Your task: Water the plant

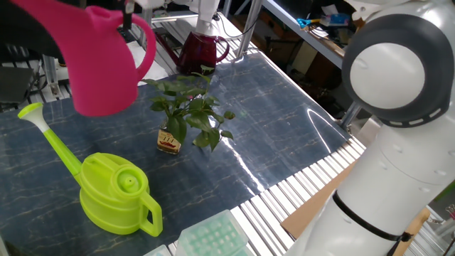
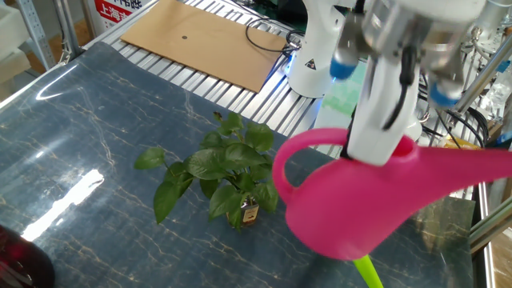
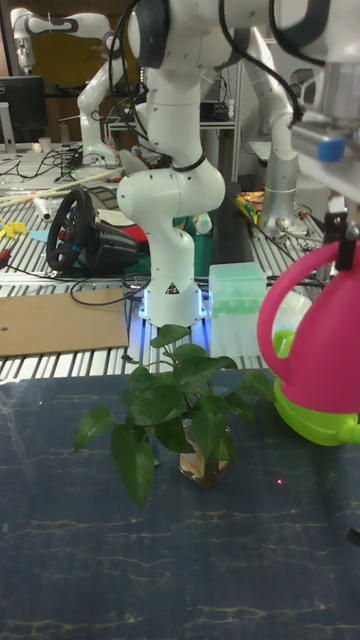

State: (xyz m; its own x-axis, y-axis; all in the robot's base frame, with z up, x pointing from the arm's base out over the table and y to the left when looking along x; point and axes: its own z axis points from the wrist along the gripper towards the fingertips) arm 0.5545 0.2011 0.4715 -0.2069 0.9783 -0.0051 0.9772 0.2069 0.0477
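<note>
On the dark marbled table (image 1: 284,128) we see a lime-green watering can (image 1: 114,192) standing with its long spout pointing away toward the table's far edge, and a dark red glass jug (image 1: 201,51) near the back edge behind the plant. A pale green ribbed box (image 1: 213,238) sits at the table's near rim, and a brown cardboard sheet (image 2: 200,40) lies on the slatted metal surface beyond the mat. In the other fixed view the pink watering can (image 2: 360,204) hangs in front of the green one and hides nearly all of it.

The gripper (image 2: 384,144) comes down from above onto the pink can's top, at the rim where the looped handle joins the body, and carries it clear of the table. Its fingers look closed on that rim, though the contact itself is partly hidden.

The plant (image 1: 186,114), leafy stems in a small amber bottle (image 1: 168,140), stands on the table just beside the lifted can, not touching it.
</note>
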